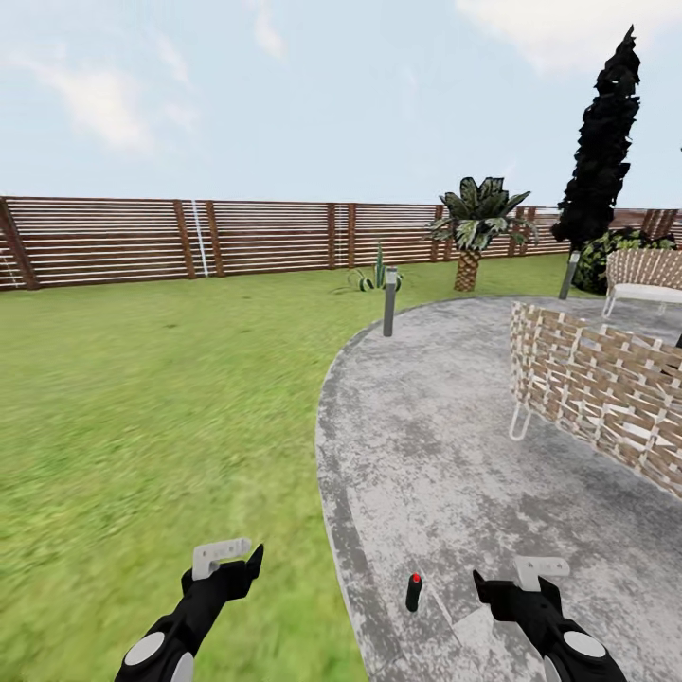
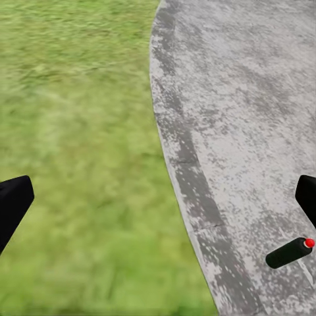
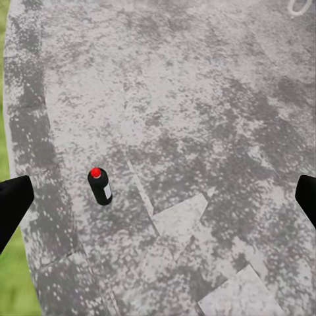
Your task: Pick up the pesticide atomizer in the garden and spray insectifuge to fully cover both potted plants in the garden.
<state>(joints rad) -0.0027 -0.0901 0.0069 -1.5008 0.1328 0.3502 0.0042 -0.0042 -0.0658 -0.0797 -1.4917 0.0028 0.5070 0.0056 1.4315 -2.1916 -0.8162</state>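
1. Atomizer first: your small dark bottle with a red dot [image 1: 414, 591] stands on the round mottled grey patio [image 1: 445, 455] near its lawn-side edge; its trigger head is too small to make out.
2. Your left gripper [image 1: 230, 563] and right gripper [image 1: 511, 580] both hang spread, holding nothing.
3. Your woven chair [image 1: 606, 388] is cut off at the picture's edge.

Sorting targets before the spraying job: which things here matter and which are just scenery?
For the job: spray bottle standing on the patio, between the open left gripper and open right gripper.

Scenery: wicker chairs, lamp post, palm tree, fence, lawn.
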